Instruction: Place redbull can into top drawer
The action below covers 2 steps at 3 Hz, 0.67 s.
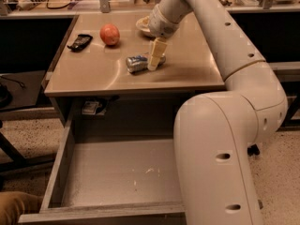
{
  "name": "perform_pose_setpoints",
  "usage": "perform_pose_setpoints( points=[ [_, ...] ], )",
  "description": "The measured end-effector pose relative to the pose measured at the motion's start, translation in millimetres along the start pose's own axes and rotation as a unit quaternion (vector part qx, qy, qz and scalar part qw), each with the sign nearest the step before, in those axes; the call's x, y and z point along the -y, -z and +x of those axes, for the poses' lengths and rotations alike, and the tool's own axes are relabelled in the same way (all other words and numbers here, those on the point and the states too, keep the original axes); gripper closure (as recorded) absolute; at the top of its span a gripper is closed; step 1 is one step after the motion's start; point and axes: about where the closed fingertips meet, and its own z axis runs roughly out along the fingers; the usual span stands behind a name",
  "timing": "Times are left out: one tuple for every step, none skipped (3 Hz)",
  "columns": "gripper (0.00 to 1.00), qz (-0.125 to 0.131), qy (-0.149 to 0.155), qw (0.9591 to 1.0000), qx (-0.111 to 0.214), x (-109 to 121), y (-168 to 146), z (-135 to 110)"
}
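Observation:
The redbull can (138,63) lies on its side on the tan tabletop (93,71), right of the middle. My gripper (153,63) reaches down from the far right and stands at the can's right end, touching or just over it. The top drawer (117,172) is pulled open below the tabletop, with a bare scuffed grey bottom. My arm's big cream body (220,158) hides the drawer's right part.
An orange-red fruit (109,34) and a black object (79,41) lie at the tabletop's far left. A white bowl (143,25) sits behind the gripper, partly hidden by the arm. Cluttered benches stand beyond the table. A brown object (14,205) is at the bottom left.

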Motion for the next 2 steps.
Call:
perform_pose_setpoints(
  points=[
    [0.00, -0.016, -0.016, 0.9997, 0.012, -4.2, -12.1, 10.9],
    [0.00, -0.021, -0.030, 0.9991, 0.021, -7.2, -15.3, 21.3]
  ],
)
